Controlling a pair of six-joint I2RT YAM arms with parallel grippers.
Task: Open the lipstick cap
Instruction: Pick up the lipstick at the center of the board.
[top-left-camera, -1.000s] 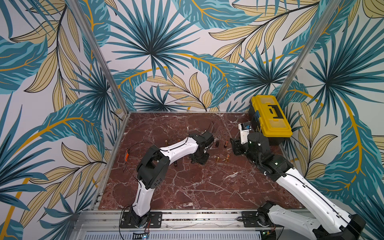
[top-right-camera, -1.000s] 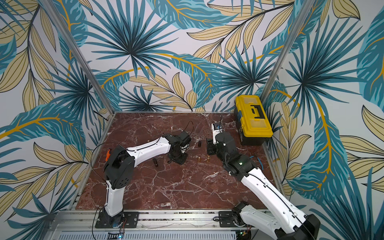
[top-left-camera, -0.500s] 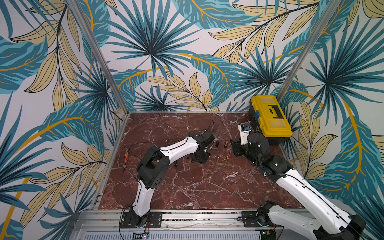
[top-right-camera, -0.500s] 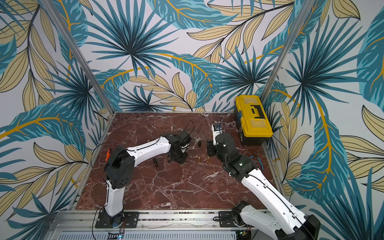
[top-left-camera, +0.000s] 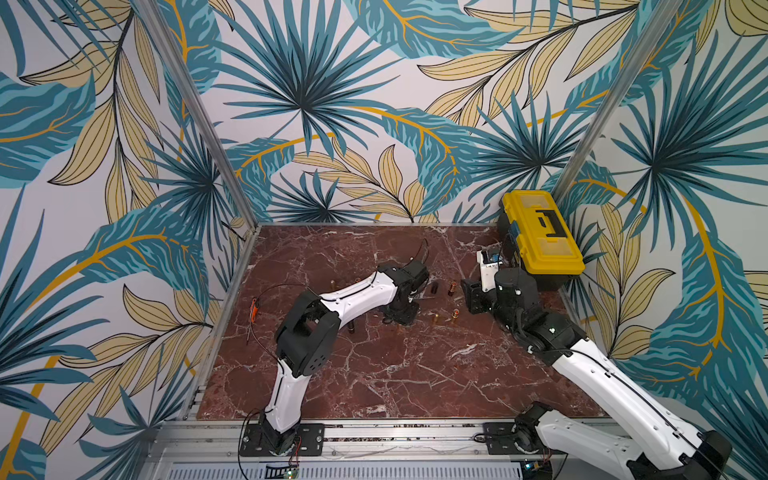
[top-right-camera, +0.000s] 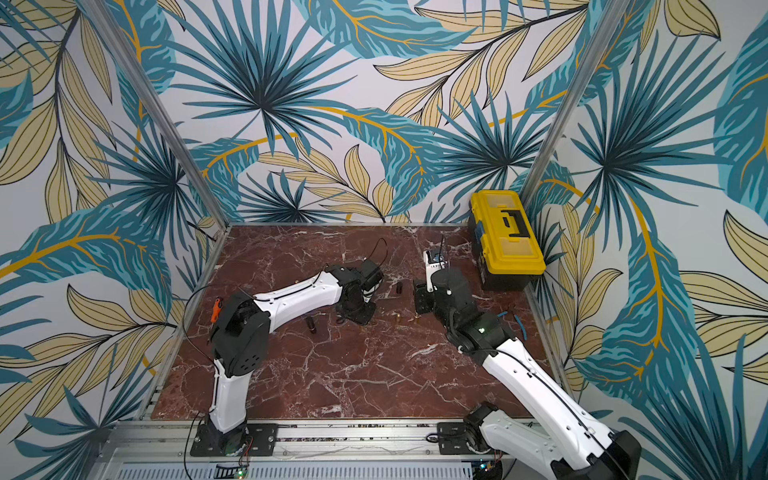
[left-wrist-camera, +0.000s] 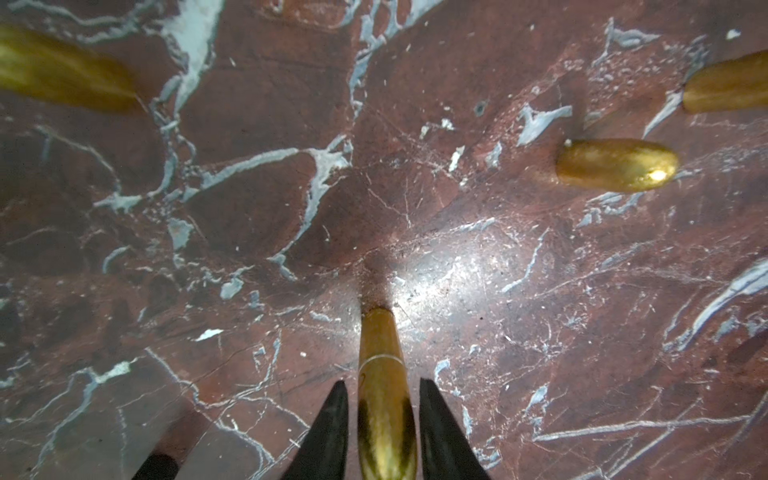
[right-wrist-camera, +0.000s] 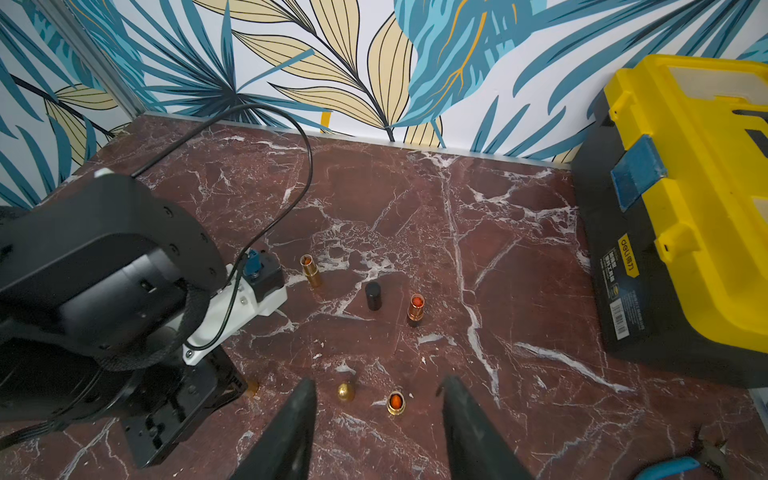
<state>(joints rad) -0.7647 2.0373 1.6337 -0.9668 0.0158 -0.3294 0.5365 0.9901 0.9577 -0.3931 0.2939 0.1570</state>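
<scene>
A gold lipstick (left-wrist-camera: 382, 399) stands upright on the red marble table (left-wrist-camera: 415, 187), ringed by a fine seam below my fingers. My left gripper (left-wrist-camera: 382, 390) points down over it, open, with one black finger (left-wrist-camera: 332, 424) close on each side of the upper part and a thin gap showing. Both top views show the left gripper (top-left-camera: 401, 313) (top-right-camera: 353, 311) hiding this lipstick. My right gripper (right-wrist-camera: 376, 386) (top-left-camera: 469, 295) hovers open a little to the right, holding nothing.
Beyond my right fingers stand a gold cap (right-wrist-camera: 345, 390) and an uncapped orange lipstick (right-wrist-camera: 396, 403). Farther back are a black cap (right-wrist-camera: 374, 296) and two more uncapped lipsticks (right-wrist-camera: 416, 306) (right-wrist-camera: 311, 270). A yellow toolbox (top-left-camera: 540, 232) fills the back right corner. An orange tool (top-left-camera: 254, 305) lies at the left edge.
The left gripper's jaws have narrowed a little round the lipstick. Both arms stand almost where they were, and nothing on the table has shifted.
</scene>
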